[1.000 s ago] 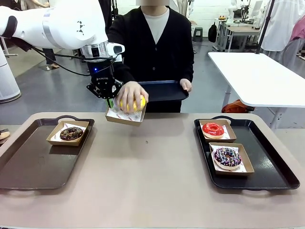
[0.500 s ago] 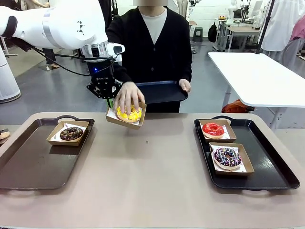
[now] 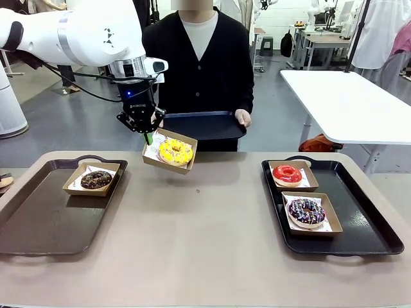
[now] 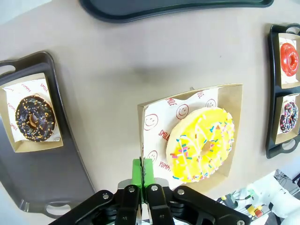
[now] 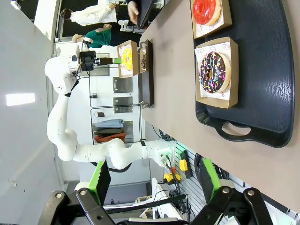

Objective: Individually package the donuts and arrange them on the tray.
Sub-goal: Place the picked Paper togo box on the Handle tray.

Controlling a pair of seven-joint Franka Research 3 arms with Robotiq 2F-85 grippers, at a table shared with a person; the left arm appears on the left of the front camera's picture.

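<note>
The left gripper [image 3: 148, 136] has its jaws clamped on the edge of a cardboard box [image 4: 230, 105] holding the yellow donut [image 3: 175, 152], tilted in the air above the counter [image 3: 205, 231]. The right gripper [image 5: 152, 180] (jaws apart) idles. Next, likely carry this box to the left tray [image 3: 38, 224], beside the boxed chocolate donut [image 3: 96, 179]

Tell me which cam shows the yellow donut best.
Left wrist view: the yellow donut sits close and whole in its box, sprinkles clear. Front view shows it smaller, tilted. Right wrist view has it tiny and far off.
</note>
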